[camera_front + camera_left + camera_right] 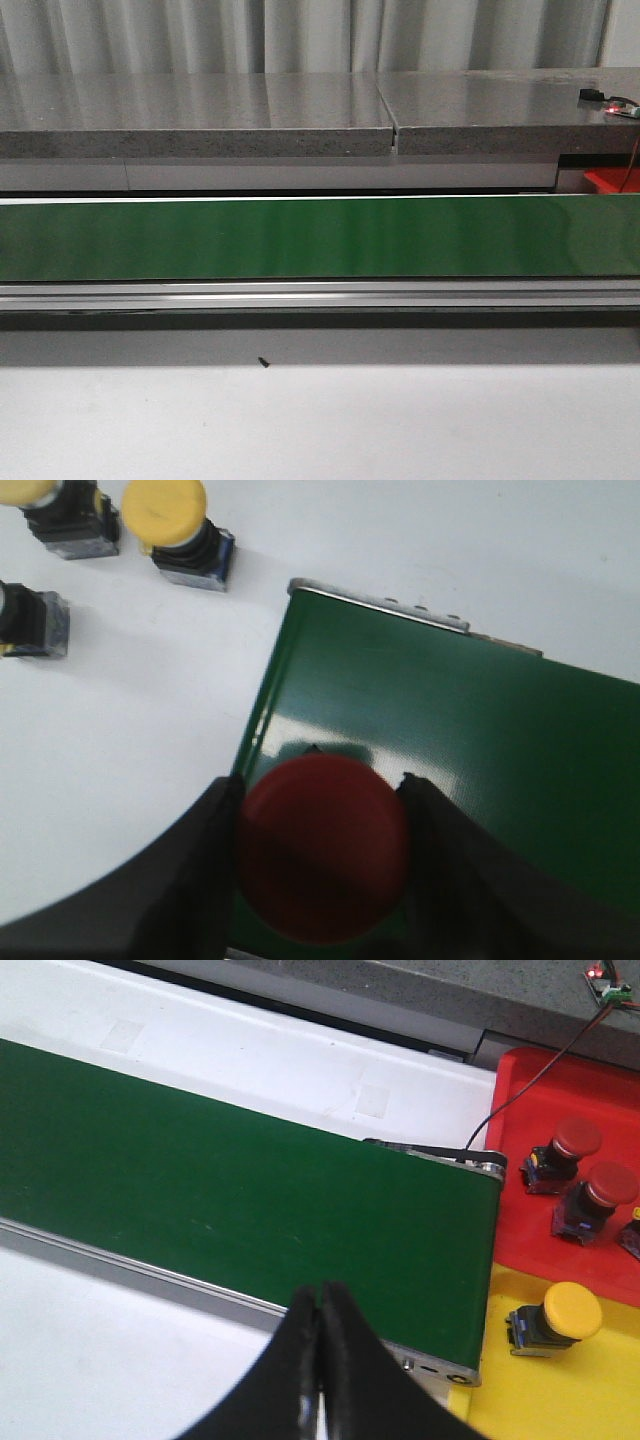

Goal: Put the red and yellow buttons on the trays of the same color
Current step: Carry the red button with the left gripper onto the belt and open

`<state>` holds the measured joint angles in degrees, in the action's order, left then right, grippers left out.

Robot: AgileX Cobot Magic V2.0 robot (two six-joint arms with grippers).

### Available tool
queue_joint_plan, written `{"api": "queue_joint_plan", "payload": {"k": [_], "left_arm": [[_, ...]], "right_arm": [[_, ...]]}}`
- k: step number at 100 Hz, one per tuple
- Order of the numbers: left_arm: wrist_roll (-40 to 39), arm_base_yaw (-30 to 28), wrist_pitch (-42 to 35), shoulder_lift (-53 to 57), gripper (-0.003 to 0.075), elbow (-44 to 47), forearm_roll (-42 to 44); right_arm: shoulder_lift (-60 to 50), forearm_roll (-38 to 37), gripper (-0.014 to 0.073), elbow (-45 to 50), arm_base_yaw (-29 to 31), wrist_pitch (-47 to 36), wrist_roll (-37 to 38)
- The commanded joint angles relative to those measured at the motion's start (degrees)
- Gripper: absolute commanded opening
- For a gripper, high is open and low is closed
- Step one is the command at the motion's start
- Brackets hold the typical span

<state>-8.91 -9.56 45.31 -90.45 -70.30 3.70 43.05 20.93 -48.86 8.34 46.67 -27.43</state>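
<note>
Left gripper [322, 855] clamped a red button [322, 848] over the belt's [450, 740] end; right gripper [320, 1360] sat closed, empty. Yellow buttons [165, 510] lay at eleven o'clock. Red tray [560, 1090] and yellow tray [560, 1390] waited past the belt's far end. Risk: an off-edge release could tip the button onto the table.

We see a green belt [320, 238] below a grey counter [200, 115] (a black speck [264, 362] sits nearer).

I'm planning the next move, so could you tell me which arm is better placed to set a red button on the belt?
Left. Its fingers already grip a red button over the belt; the right gripper is shut and empty.
</note>
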Motion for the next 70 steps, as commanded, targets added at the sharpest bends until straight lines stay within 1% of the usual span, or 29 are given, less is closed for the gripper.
{"api": "queue_joint_plan", "payload": {"k": [1,27,44,70], "left_arm": [[-0.1,1.2,-2.7,2.7,0.0134,-0.7,-0.6],[-0.1,1.7,-5.9,2.7,0.0134,0.2,-1.0],[-0.1,1.7,-6.3,2.6,0.0134,0.6,-1.1],[-0.1,1.7,-7.5,2.6,0.0135,3.8,-1.6]], "right_arm": [[-0.4,1.0,-0.0068,-1.4,0.0,-3.2,-0.7],[-0.4,1.0,-0.0068,-1.4,0.0,-3.2,-0.7],[-0.4,1.0,-0.0068,-1.4,0.0,-3.2,-0.7],[-0.4,1.0,-0.0068,-1.4,0.0,-3.2,-0.7]]}}
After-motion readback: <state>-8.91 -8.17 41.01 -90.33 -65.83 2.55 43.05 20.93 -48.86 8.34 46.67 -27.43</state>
